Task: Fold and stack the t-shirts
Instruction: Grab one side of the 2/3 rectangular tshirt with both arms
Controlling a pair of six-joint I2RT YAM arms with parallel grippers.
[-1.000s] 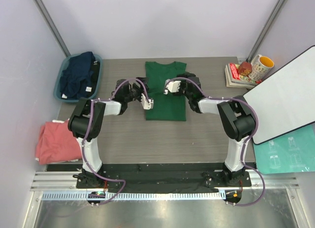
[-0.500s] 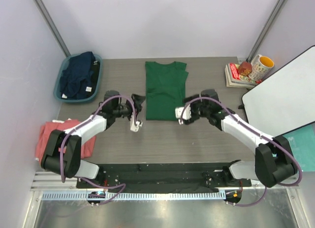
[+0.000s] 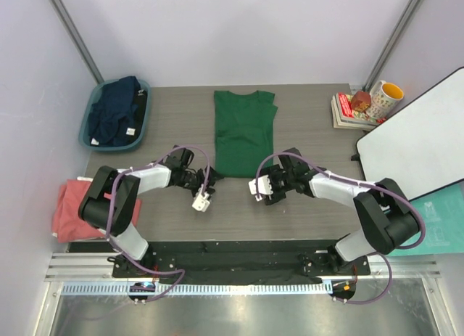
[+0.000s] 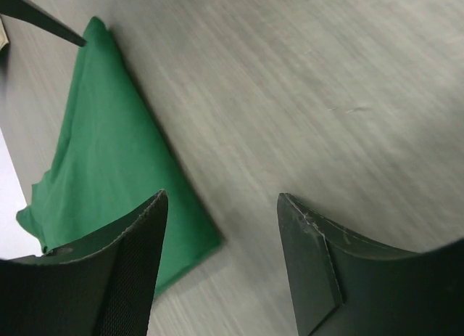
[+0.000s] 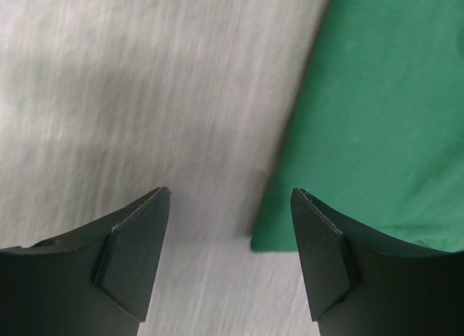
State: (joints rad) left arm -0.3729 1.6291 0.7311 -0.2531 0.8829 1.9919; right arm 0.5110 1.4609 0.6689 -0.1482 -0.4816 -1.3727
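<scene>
The dark green t-shirt (image 3: 244,133) lies flat on the grey, wood-grained bench (image 3: 319,133). It is folded lengthwise into a narrow, smooth rectangle, with its neck toward the far edge and its hem nearest the arms. The left end effector (image 3: 202,202) hangs just off the hem's left corner. Its dark fingers (image 4: 116,278), one with a fine mesh texture, are spread apart over bare bench and grip nothing. The right end effector (image 3: 259,189) sits just off the hem's right corner, likewise released. Its wedge-shaped fingers (image 5: 134,256) are parted, and the shirt's square corner shows in the gap beside one of them, ungripped. A crumpled navy t-shirt (image 3: 114,117) fills the teal plastic tub (image 3: 146,111) at the far left. A salmon-pink t-shirt (image 3: 78,209) lies in a soft, loosely folded heap at the near left.
</scene>
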